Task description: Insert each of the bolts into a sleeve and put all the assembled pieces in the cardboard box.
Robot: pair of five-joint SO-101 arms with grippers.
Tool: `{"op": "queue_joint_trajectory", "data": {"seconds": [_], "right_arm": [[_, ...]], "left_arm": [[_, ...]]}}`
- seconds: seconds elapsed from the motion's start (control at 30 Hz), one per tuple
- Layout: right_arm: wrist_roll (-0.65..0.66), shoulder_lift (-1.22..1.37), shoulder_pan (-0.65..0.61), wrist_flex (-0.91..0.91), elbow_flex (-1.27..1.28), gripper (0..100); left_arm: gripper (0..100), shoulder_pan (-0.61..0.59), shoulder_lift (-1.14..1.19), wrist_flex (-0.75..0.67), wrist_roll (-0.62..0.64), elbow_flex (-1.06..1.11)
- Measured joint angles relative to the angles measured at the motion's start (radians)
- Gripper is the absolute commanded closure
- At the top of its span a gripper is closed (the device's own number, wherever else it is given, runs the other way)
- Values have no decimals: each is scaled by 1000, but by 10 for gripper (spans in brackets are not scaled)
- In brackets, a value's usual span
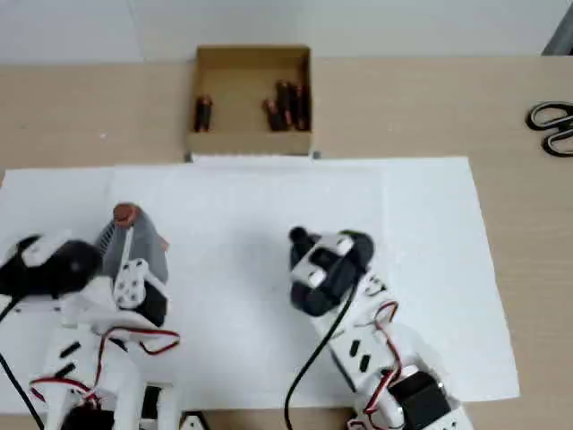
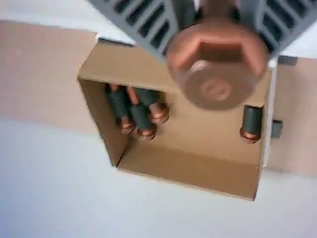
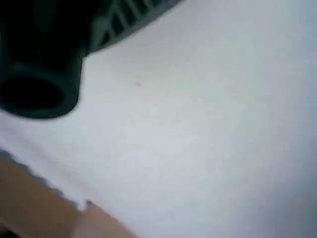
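Note:
The cardboard box (image 1: 253, 143) stands at the back centre of the table. It holds one assembled piece (image 1: 203, 114) on its left and several (image 1: 288, 106) on its right. My left gripper (image 1: 126, 219) is at the front left, shut on a copper bolt (image 1: 125, 213). In the left wrist view the bolt's hex head (image 2: 218, 64) sits between the grey fingers (image 2: 133, 20), above the box (image 2: 193, 171). My right gripper (image 1: 300, 240), near the middle of the paper, is shut on a black sleeve (image 1: 298, 236). The sleeve's open end (image 3: 37, 87) faces the right wrist camera.
A white paper sheet (image 1: 269, 269) covers the table in front of the box. Scissors (image 1: 551, 125) lie at the far right edge. The two arms stand apart, with bare paper between them.

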Motion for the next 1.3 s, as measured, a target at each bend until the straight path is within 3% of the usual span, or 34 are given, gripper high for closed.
{"op": "queue_joint_trajectory", "data": {"seconds": [0.4,0.6,0.87,1.07,1.3], "right_arm": [[-2,0,-201,-40,18,995],[-2,0,-247,-40,64,995],[-2,0,-252,-43,64,995],[-2,0,-249,-43,100,995],[-2,0,-249,-110,114,995]], "left_arm": [[994,8,-17,-126,209,103],[994,167,-17,-132,264,104],[994,252,-17,-120,272,91],[994,313,-17,-17,272,23],[994,325,-17,-2,272,-3]]}}
